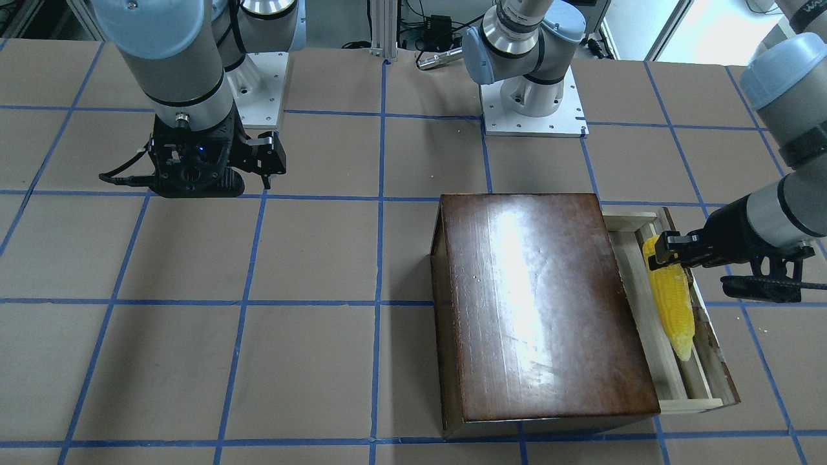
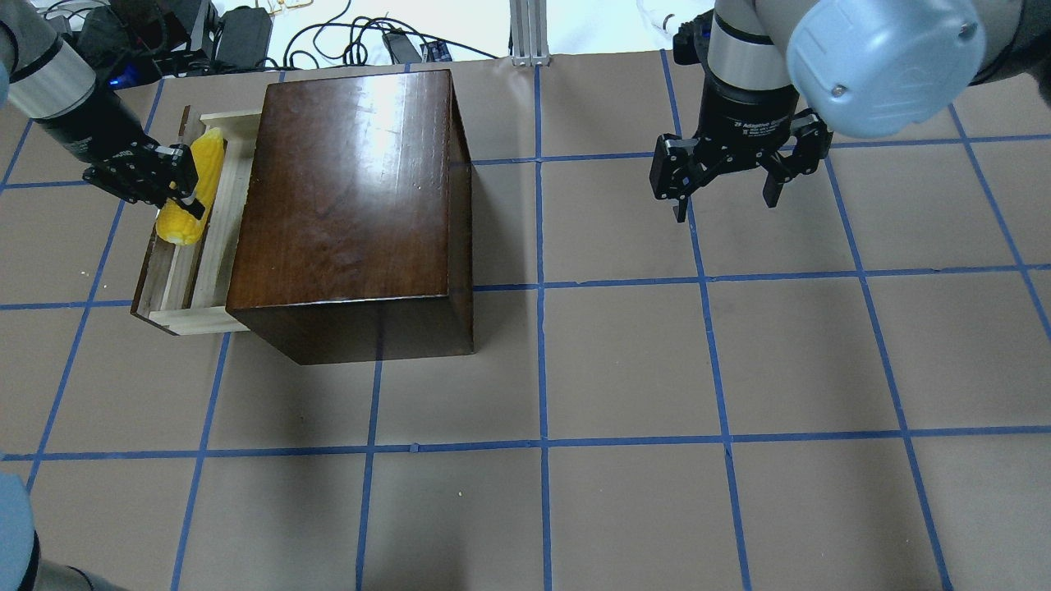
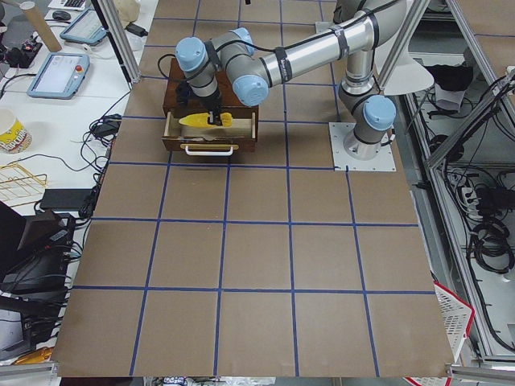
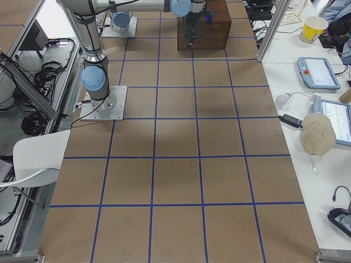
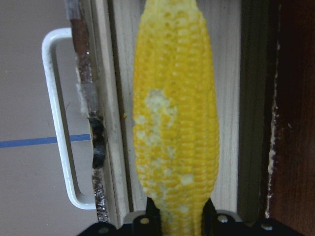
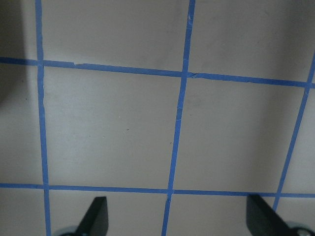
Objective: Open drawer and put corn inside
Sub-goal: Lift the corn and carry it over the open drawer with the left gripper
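Gripping the corn (image 1: pixel 672 310) near its thick end, the fingers of my left gripper (image 1: pixel 656 253) are clamped on the cob inside the pulled-out drawer (image 1: pixel 716 365). The drawer juts from the dark cabinet (image 1: pixel 543 303), which stands by the counter's (image 2: pixel 624 361) operator-side edge.

Much stays out of sight from my station. The cabinet top covers the drawer's inner half. On the left wrist camera the cob (image 5: pixel 177 123) fills the middle of the frame, its pointed tip cut off at the top and the fingertips buried behind its base, and the white handle (image 5: pixel 59 123), pale wood, some taped counter and the dark cabinet show beside it. From the right-end camera the cabinet blocks drawer and corn entirely. I cannot tell whether the cob touches the drawer floor or hangs just above it.

The corn's long axis runs parallel to the drawer's front panel, along the drawer's width. Its blunt end is toward the robot's edge of the counter and its tapered tip toward the operators' edge.

My right gripper (image 2: pixel 727 187) hangs well apart above bare counter, fingers spread wide and holding nothing, with only the blue tape grid (image 6: pixel 177 128) below it.
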{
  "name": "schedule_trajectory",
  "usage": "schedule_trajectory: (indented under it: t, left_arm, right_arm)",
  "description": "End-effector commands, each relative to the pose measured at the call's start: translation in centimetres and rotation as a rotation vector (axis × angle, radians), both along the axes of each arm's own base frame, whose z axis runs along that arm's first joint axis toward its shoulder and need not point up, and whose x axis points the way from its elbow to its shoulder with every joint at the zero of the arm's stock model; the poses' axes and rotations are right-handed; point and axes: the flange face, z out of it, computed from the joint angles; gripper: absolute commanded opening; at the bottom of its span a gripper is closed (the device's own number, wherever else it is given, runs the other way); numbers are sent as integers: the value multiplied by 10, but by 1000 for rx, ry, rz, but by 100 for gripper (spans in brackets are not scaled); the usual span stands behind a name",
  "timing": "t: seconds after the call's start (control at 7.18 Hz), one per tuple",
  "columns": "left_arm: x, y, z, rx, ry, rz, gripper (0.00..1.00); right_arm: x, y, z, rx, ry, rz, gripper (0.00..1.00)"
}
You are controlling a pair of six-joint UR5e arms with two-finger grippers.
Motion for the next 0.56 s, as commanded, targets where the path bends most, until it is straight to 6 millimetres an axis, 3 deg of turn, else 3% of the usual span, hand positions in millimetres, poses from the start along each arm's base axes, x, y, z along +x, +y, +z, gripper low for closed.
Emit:
schedule_trajectory:
  t: [0.0, 0.42]
  left_arm:
    - [2, -4, -16, 23, 10, 0, 0]
    - [9, -20, -43, 10, 11, 2, 0]
  right_arm:
    - [0, 0, 0, 0, 0, 0, 100]
    - [0, 0, 0, 0, 0, 0, 100]
